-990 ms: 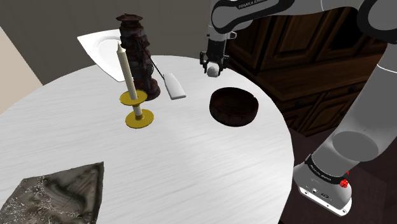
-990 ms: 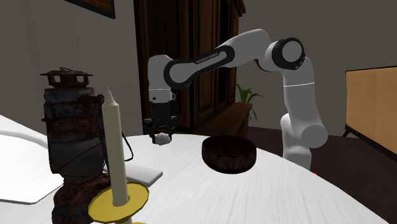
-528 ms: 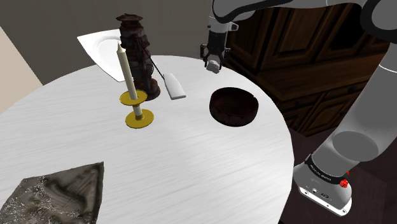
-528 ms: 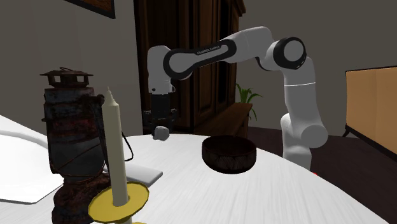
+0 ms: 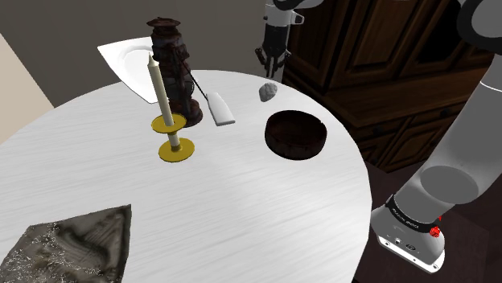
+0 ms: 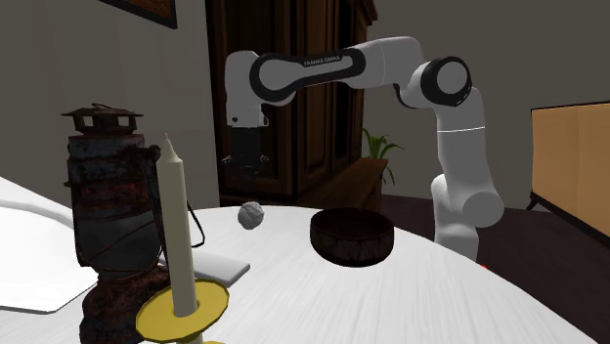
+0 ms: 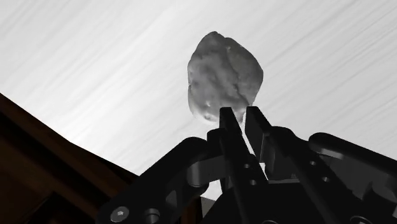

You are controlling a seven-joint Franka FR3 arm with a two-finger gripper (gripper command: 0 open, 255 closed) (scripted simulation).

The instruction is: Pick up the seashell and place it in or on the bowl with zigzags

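Gripper [image 5: 272, 61] hangs high over the far edge of the white round tabletop [image 5: 241, 193], pointing down. In your wrist view the fingers [image 7: 234, 137] are drawn almost together, with only a sliver of gap between them, and they clasp nothing.

Seashell [image 5: 267, 91], pale grey and lumpy, is free below the fingertips and apart from them; check the second exterior view [image 6: 251, 215] and the wrist view [image 7: 224, 76]. You cannot tell whether it touches the tabletop.

Bowl [image 5: 296, 133], dark brown and round, stands upright on the tabletop. The seashell is near it, to the shoulder view's upper left, and not in it.

Note also, at the shoulder view's left:
- a rusty lantern [image 5: 170, 64]
- just before it, a pale candle [image 5: 162, 88] upright in a yellow holder [image 5: 176, 149]
- behind them, a white plate [image 5: 125, 58]

A dark wooden cabinet [image 5: 386, 56] stands beyond the tabletop.
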